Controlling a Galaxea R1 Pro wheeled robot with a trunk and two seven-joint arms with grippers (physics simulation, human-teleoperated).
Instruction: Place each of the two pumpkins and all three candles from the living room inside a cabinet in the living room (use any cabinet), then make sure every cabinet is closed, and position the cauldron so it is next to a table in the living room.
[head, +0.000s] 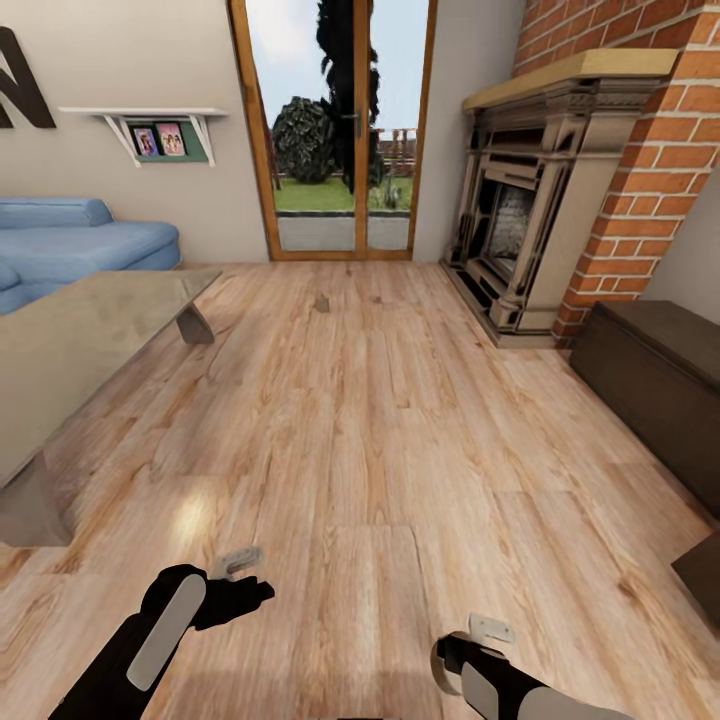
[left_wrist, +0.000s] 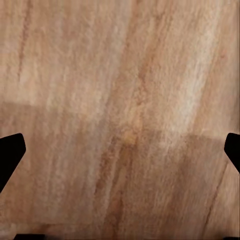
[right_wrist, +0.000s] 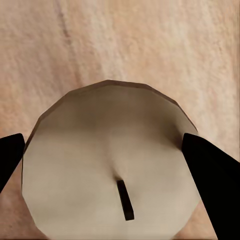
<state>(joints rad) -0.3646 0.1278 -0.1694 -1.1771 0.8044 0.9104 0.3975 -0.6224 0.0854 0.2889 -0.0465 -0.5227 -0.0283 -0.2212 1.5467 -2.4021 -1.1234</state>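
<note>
When I look through the head camera, I see a wood floor (head: 380, 420) running to a glass door (head: 340, 130) at the far end. The table (head: 80, 340) with its shiny grey top is on the left, with a blue sofa (head: 70, 245) behind it. The dark brown cabinet (head: 655, 385) is on the right, next to a brick fireplace (head: 540, 220). A tiny grey thing on the far floor may be a candle, but I cannot be sure. My left gripper (head: 240, 565) and right gripper (head: 480, 635) hang low and near me.

In my left wrist camera, the left gripper (left_wrist: 120, 150) is spread wide over bare floor.

In my right wrist camera, the right gripper (right_wrist: 107, 155) has its black fingers (right_wrist: 210, 170) pressed on both sides of a candle (right_wrist: 107, 155).
</note>
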